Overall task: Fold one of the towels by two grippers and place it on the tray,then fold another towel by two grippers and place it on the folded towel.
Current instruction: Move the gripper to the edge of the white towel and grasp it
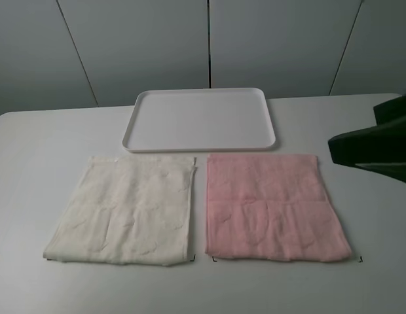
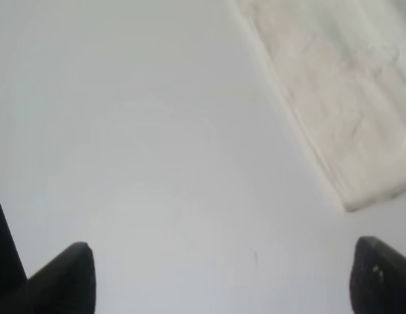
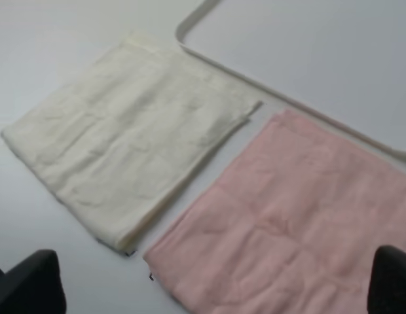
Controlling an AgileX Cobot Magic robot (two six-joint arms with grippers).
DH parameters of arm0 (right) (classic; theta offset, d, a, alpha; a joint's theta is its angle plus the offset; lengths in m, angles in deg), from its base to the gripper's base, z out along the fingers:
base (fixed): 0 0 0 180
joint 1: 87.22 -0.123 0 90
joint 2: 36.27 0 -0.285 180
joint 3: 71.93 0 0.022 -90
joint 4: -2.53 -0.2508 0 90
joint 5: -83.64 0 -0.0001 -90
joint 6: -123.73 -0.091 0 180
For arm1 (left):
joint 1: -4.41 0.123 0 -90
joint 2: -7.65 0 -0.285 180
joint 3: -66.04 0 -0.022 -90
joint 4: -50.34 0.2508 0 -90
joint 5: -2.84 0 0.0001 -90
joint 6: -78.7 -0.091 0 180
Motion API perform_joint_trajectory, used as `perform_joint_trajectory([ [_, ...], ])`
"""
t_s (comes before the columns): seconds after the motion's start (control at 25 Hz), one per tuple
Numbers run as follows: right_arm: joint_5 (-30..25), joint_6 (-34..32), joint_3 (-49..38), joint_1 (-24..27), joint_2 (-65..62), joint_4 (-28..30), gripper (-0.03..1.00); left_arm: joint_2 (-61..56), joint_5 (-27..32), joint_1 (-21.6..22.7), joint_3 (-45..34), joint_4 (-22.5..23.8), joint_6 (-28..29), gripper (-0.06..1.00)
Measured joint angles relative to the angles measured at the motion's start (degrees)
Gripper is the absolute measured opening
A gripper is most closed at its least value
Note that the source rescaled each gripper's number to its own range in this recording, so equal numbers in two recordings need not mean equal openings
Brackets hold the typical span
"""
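Cream towel [image 1: 124, 212] & pink towel [image 1: 272, 206] lie flat side by side on table [image 1: 33, 163], cream on left, narrow gap btwn. Tray [image 1: 198, 120] sits just behind both. L gripper [image 2: 222, 278]: jaws wide apart over table near cream towel's corner. R gripper [image 3: 213, 288]: jaws apart, raised at right, facing both towels.

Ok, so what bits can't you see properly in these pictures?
1. Left gripper: left wrist view shows only its jaws' tips, the rest cut off by the frame edge; the high view misses it altogether.
2. Right arm: high view, only a dark chunk, cut off by the right edge.
3. Cream towel: left wrist view, one corner only, cut off by the edge.
4. Tiny dark corner marks: high view, too small to identify.
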Motion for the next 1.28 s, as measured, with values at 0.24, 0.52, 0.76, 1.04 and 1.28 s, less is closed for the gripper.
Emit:
perform_joint_trajectory([
  [0.24,1.1,11.9,3.7,-1.3,12.7,-1.2,1.0,8.4,-1.7,0.0,0.0,-1.1,-18.3,0.99],
  [0.52,5.2,14.0,8.1,-14.3,26.9,3.8,1.0,23.8,-6.2,-6.4,0.1,-1.4,-26.7,0.99],
  [0.76,6.1,13.3,11.4,-26.4,36.7,9.3,1.0,35.8,-7.8,-12.1,0.1,2.7,-29.1,0.99],
  [1.04,6.4,7.4,16.4,-33.5,44.2,19.0,1.0,46.8,-10.6,-17.7,-0.8,6.4,-30.6,0.99],
  [1.28,6.7,6.8,17.2,-33.7,48.6,20.2,1.0,52.8,-13.0,-17.9,-0.9,6.7,-30.6,0.99],
])
